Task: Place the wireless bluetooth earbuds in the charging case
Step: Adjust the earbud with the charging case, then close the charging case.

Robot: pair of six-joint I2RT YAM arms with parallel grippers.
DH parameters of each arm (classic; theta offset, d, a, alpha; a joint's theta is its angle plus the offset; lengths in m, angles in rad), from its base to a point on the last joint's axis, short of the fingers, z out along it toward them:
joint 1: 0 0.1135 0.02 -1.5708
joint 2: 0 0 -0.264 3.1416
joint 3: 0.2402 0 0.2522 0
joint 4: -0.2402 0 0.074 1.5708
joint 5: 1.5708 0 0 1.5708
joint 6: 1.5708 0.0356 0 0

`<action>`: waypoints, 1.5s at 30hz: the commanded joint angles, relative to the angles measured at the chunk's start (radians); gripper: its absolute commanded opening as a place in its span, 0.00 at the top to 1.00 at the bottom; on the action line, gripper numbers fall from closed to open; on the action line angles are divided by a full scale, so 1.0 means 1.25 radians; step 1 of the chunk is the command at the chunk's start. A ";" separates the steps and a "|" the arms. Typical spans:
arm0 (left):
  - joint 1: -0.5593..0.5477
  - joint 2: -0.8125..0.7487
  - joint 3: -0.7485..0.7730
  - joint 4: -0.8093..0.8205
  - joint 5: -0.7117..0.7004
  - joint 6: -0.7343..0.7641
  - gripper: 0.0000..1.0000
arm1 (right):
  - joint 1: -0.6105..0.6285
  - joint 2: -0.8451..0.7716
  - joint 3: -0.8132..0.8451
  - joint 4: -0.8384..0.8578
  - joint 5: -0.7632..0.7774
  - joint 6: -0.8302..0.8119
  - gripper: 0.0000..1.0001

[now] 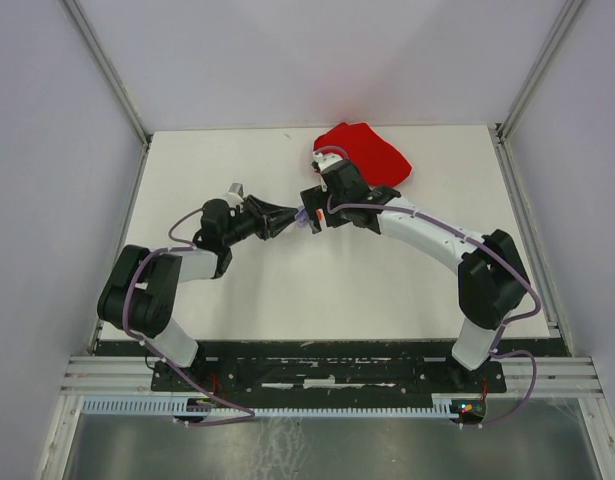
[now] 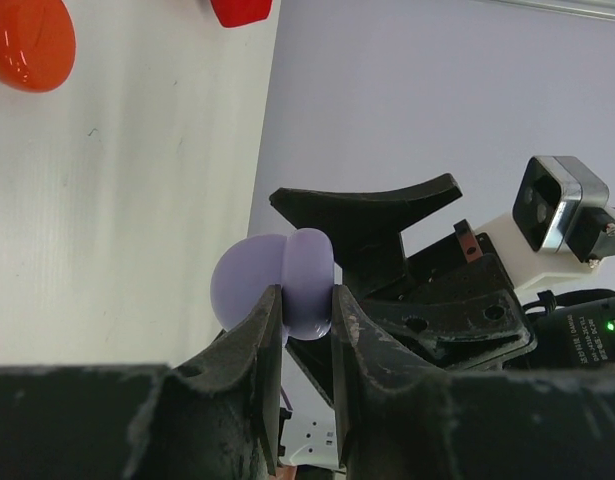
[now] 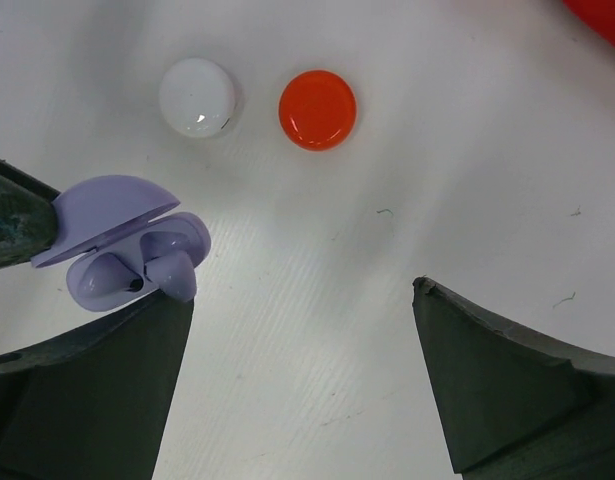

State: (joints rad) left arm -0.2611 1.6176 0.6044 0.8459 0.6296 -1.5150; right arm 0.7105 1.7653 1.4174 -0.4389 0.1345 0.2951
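My left gripper [image 2: 307,298] is shut on the lower half of a lilac charging case [image 2: 309,282], held above the table with its lid [image 2: 245,284] swung open. In the right wrist view the open lilac charging case [image 3: 137,262] shows two lilac earbuds in it; one earbud [image 3: 177,272] stands up at the near side, the other earbud [image 3: 99,282] lies deeper in. My right gripper [image 3: 298,295] is open and empty, with its left finger [image 3: 97,390] just below the case. In the top view both grippers meet at the case [image 1: 306,219].
A white round case [image 3: 197,97] and an orange-red round case [image 3: 317,110] lie shut on the white table beyond the lilac one. A red cloth [image 1: 365,150] lies at the back of the table, behind the right arm. Grey walls stand on three sides.
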 commanded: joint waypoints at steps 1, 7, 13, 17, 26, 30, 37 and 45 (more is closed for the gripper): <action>-0.009 -0.032 -0.010 0.015 0.006 0.041 0.97 | -0.021 0.002 0.037 0.001 0.032 0.014 0.01; -0.013 -0.033 -0.016 0.015 0.003 0.040 0.97 | -0.041 0.011 0.046 0.001 0.033 0.007 0.01; -0.013 -0.021 0.011 0.011 -0.013 0.032 0.97 | -0.051 -0.042 -0.011 0.041 0.083 -0.006 0.01; -0.014 -0.016 0.026 0.013 -0.067 0.008 0.97 | -0.051 -0.147 -0.144 0.182 0.110 -0.038 0.01; -0.073 0.002 0.033 0.030 -0.302 -0.141 0.97 | -0.050 -0.260 -0.532 0.755 0.070 -0.145 0.01; -0.115 0.027 0.041 0.030 -0.365 -0.243 0.97 | -0.047 -0.230 -0.634 0.988 0.032 -0.166 0.01; -0.197 0.031 0.088 -0.073 -0.469 -0.315 0.97 | 0.008 -0.122 -0.637 1.136 0.032 -0.233 0.01; -0.246 -0.039 0.102 -0.252 -0.578 -0.336 0.97 | 0.049 -0.037 -0.574 1.167 0.095 -0.251 0.01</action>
State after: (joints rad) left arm -0.5549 1.6447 0.6918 0.6544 0.0147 -1.8824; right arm 0.7570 1.6920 0.6331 0.9066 0.1974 0.0124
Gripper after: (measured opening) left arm 0.287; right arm 0.991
